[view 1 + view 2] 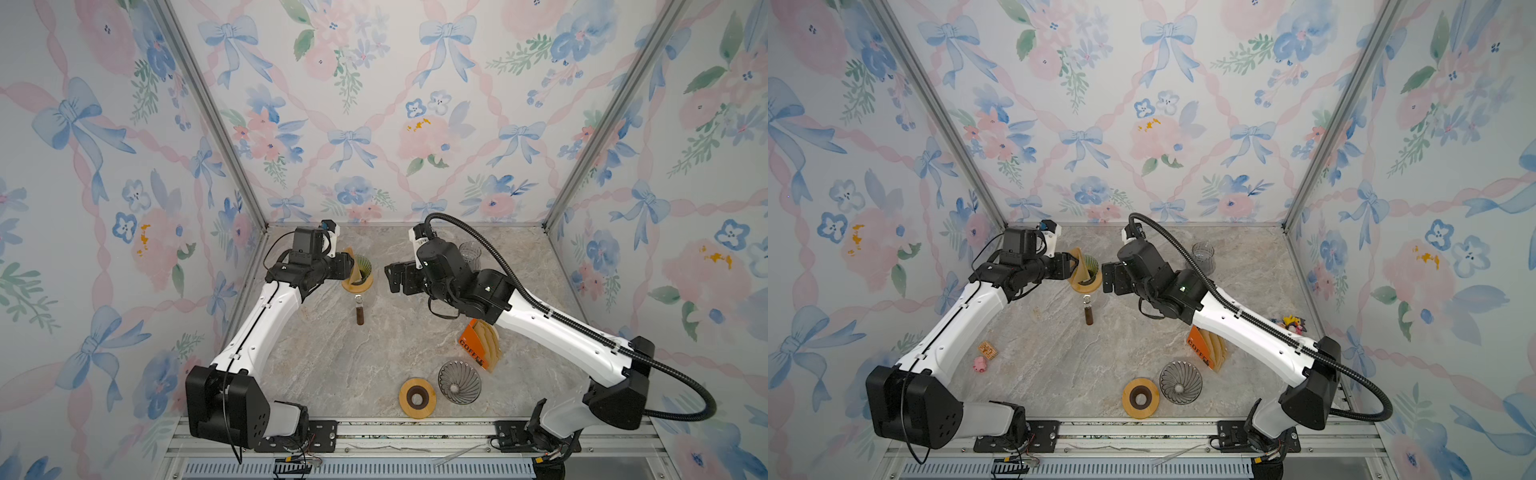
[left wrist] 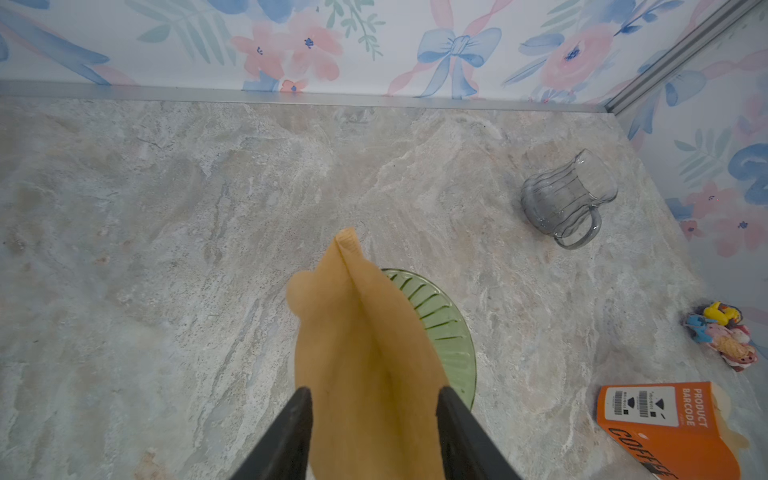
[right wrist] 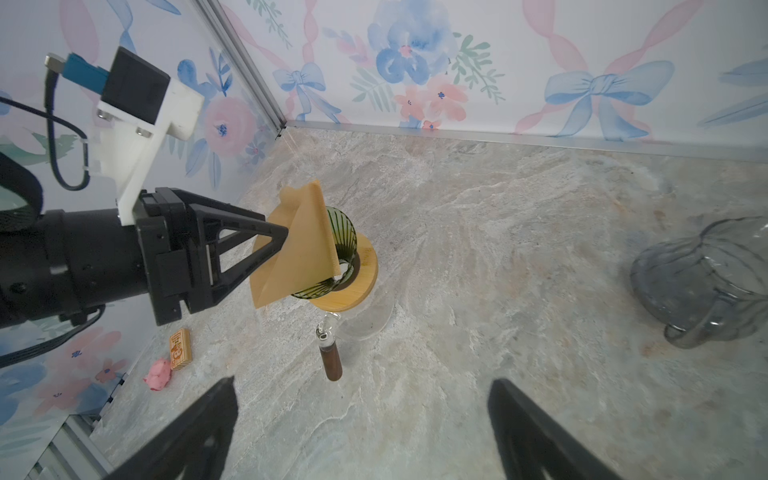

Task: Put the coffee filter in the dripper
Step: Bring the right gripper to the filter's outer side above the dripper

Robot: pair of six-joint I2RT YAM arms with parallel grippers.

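You have the left gripper (image 2: 374, 395) at the green ribbed glass dripper (image 2: 444, 324), near the back edge of the marble-patterned worktop (image 1: 332, 365), left of its middle. Its jaws stand apart with the tan paper coffee filter (image 2: 365, 353) between them. Whether either finger presses the paper, you cannot tell. The filter is folded, with one corner down inside the cone and the rest standing over the rim on the gripper's side. The dripper sits on a round wooden collar (image 3: 361, 282) atop a clear glass server (image 3: 374, 320), whose brown handle (image 3: 330, 361) points to the front edge.

The right gripper (image 3: 363, 380) hovers near the dripper's other side, jaws wide apart, holding nothing. A grey glass jug (image 1: 469, 251) by the back edge is half hidden behind that arm. Toward the front edge, right of the middle, an orange filter box (image 1: 473, 345) stands partly under the arm, with a grey ribbed glass dripper (image 1: 459, 382) and a wooden ring (image 1: 417, 397) near it. By the left edge lie a pink toy pig (image 1: 980, 364) and a small wooden block (image 1: 988, 350) — too small to read.
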